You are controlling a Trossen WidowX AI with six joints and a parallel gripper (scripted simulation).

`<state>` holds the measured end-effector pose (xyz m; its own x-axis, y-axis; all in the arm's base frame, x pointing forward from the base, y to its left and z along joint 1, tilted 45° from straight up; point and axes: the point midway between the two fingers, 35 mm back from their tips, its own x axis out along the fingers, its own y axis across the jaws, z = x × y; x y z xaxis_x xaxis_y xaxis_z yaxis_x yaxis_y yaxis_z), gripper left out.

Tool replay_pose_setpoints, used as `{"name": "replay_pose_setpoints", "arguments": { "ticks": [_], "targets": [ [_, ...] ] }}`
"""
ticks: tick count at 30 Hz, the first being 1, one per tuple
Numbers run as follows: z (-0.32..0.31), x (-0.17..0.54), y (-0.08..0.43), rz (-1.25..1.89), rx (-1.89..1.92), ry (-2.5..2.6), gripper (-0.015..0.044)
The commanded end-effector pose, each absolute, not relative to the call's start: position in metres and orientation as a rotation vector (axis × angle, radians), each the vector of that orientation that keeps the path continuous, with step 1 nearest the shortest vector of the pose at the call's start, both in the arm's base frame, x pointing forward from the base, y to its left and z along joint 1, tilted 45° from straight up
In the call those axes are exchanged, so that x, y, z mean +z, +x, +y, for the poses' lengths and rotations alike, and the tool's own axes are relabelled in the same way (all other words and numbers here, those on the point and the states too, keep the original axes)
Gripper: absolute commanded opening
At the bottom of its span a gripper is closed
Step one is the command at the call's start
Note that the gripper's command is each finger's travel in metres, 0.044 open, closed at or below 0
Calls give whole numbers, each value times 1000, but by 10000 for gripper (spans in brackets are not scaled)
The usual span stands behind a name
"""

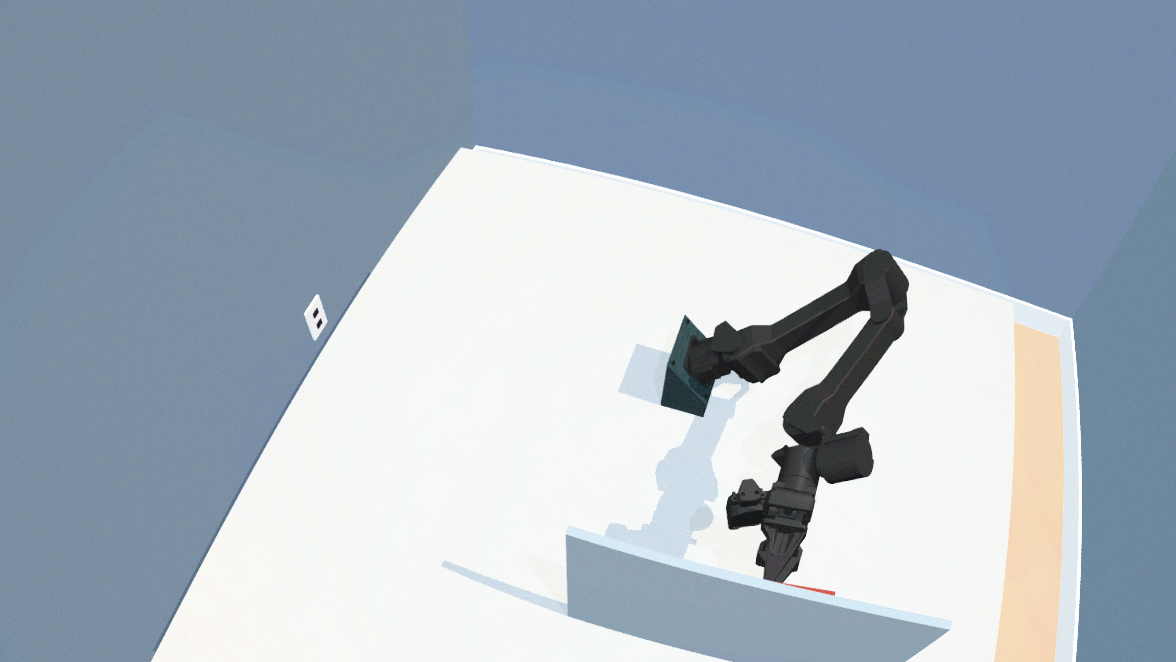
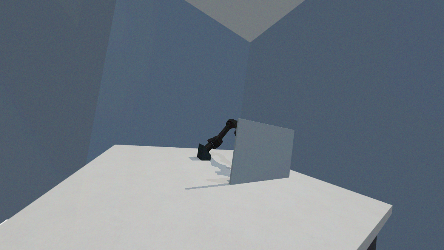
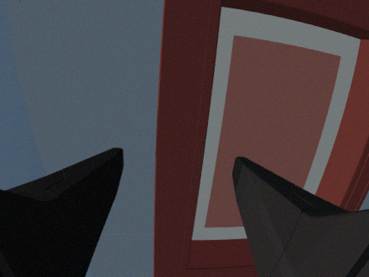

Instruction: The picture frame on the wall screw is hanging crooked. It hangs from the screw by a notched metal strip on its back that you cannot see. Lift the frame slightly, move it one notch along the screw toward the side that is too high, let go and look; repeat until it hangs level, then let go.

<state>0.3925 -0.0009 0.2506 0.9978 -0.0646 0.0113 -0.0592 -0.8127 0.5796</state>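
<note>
The red picture frame [image 3: 180, 96] [image 1: 814, 589] has a pale mat and a pinkish picture. In the wrist view it fills the right half; in the top view only a thin red sliver of it shows above the panel's top edge. My gripper [image 3: 179, 161] [image 1: 771, 578] is open, with nothing gripped. In the wrist view one side bar of the frame appears between the fingertips, and the right finger overlaps the picture. I cannot tell whether the tips reach around the bar. The screw and notched strip are hidden, and how far the frame tilts is unclear.
The upright grey-blue panel [image 1: 724, 600] [image 2: 262, 152] [image 3: 84, 96] bears the frame on its arm-facing side. It stands on the white table [image 1: 460, 394] [image 2: 139, 198] and hides the gripper in the exterior view. The arm's dark base [image 1: 684, 386] [image 2: 203, 153] stands behind it.
</note>
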Motion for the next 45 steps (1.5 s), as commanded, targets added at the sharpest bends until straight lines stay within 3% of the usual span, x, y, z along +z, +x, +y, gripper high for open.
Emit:
{"name": "replay_pose_setpoints", "arguments": {
  "ticks": [1,30,37,45],
  "targets": [
    [0,252,394,-83,-6,2516,260],
    [0,252,394,-83,-6,2516,260],
    [0,252,394,-83,-6,2516,76],
    [0,252,394,-83,-6,2516,3]
  ]
}}
